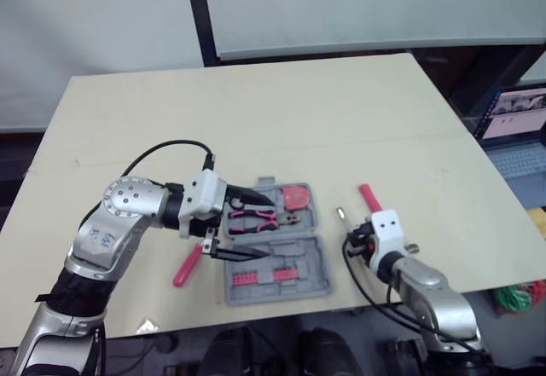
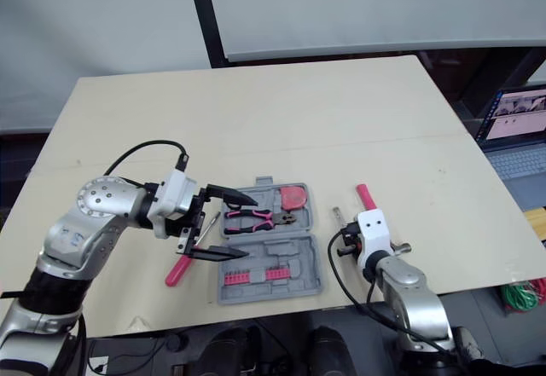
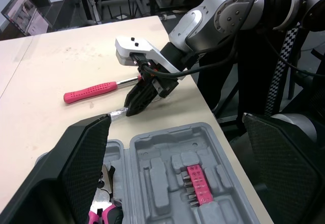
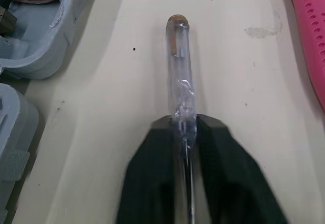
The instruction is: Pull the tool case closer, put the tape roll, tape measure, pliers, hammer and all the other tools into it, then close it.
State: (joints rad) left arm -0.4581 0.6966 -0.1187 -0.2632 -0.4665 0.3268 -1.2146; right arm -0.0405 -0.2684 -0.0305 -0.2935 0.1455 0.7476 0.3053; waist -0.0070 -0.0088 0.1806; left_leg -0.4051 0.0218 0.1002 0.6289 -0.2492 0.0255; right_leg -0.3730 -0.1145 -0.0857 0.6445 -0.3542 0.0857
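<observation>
The grey tool case (image 1: 317, 267) lies open near the table's front edge. It holds pink-handled pliers (image 1: 253, 217), a red tape measure (image 1: 297, 196) and a pink bit strip (image 1: 273, 274). My left gripper (image 1: 264, 228) hovers open over the case's left half with nothing between its fingers. To the right of the case, my right gripper (image 4: 183, 125) is shut on a clear-handled screwdriver (image 4: 179, 56) that rests on the table (image 1: 256, 112). A pink-handled tool (image 1: 368, 196) lies just beyond that gripper. Another pink-handled tool (image 1: 187, 266) lies left of the case.
The table's front edge runs close below the case and the right gripper (image 1: 358, 238). A laptop (image 1: 516, 116) sits off the table at the right. The far half of the tabletop is bare wood.
</observation>
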